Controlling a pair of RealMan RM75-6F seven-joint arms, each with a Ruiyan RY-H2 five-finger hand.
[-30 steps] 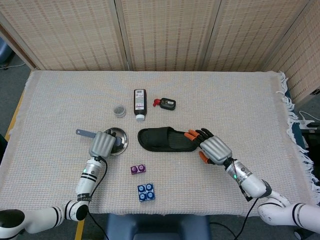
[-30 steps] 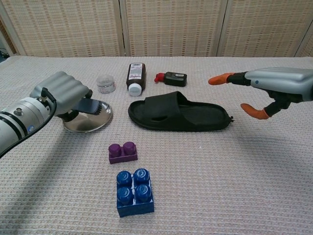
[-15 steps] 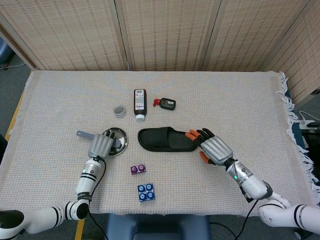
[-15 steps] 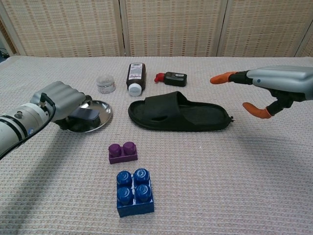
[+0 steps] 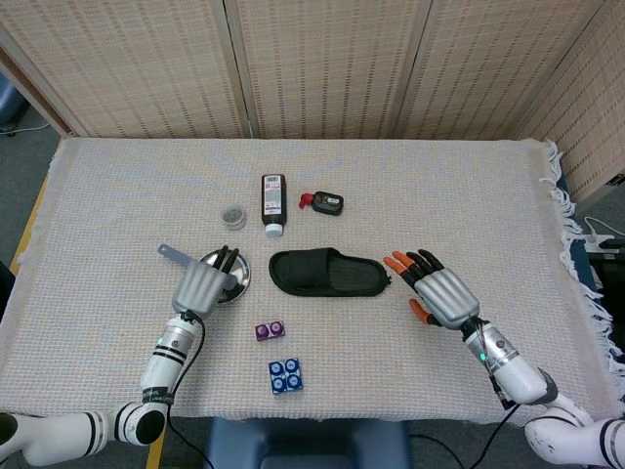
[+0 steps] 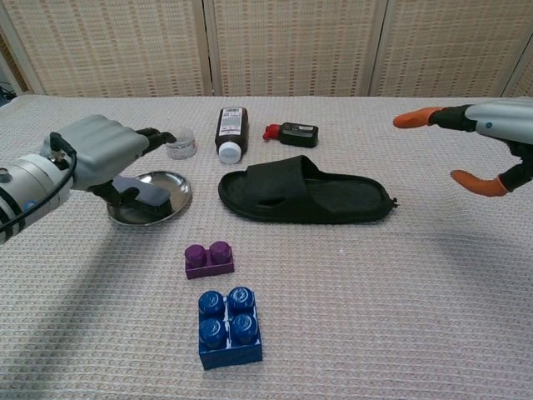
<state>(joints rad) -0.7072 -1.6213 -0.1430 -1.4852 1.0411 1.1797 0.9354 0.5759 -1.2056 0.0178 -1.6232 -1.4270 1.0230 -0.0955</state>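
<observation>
The left robot hand [image 5: 202, 283] hovers over the near edge of the steel dish [image 6: 173, 197], fingers spread and pointing forward, with a grey-blue tool [image 6: 141, 191] lying in the dish beneath its palm; its handle sticks out past the rim toward the left in the head view. Whether the thumb touches the tool cannot be told, but the fingers look loosened, so the tool appears set down in the dish and only the hand's withdrawal seems left. The right robot hand [image 5: 437, 291] hangs spread and empty above the surface [image 5: 469, 195], just right of the black slipper [image 5: 328, 273]. A bottle [image 5: 273, 202], small jar [image 5: 232, 215], purple brick [image 6: 208, 257] and blue brick [image 6: 228, 327] lie untouched.
</observation>
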